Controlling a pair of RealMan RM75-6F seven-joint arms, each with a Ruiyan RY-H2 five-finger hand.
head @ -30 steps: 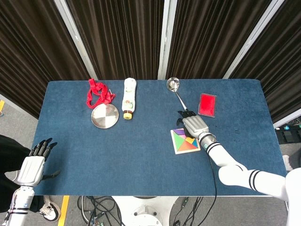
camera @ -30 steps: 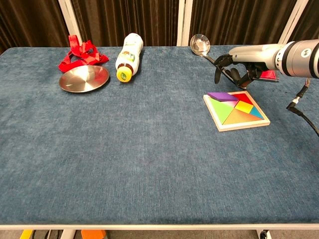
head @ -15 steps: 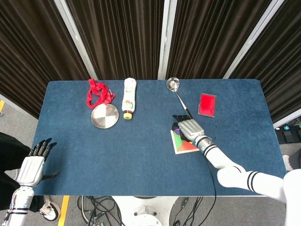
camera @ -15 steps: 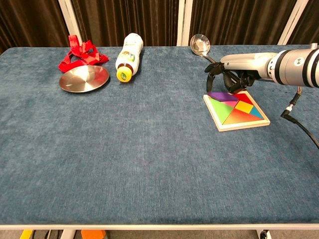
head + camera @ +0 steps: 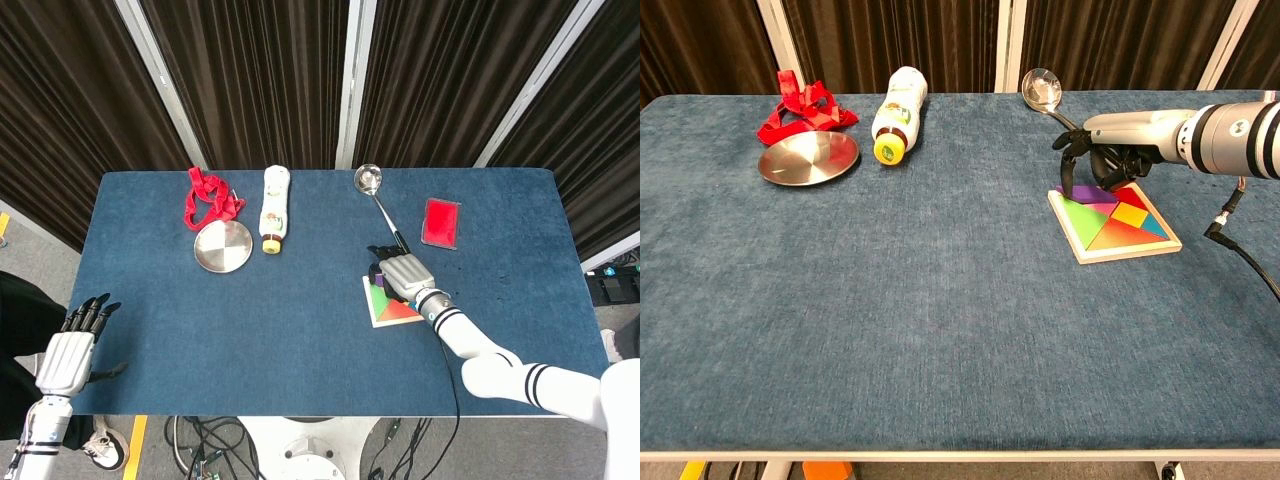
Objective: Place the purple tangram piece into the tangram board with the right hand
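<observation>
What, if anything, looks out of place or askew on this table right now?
Little stands out. The bottle lies on its side beside the metal plate. The purple piece sits at the far edge of the tangram board, with the right robot hand fingertips down on it; whether it lies fully flush cannot be told.

Blue felt-covered table (image 5: 250,320); dark pleated curtains (image 5: 250,80) with white posts (image 5: 345,80) behind; grey floor (image 5: 30,250), cables (image 5: 210,440) below.

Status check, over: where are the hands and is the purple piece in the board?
Right hand over board's far edge, fingertips on the purple piece. Piece lies in the tangram board. Left hand open, off the table. Nothing in the way.
</observation>
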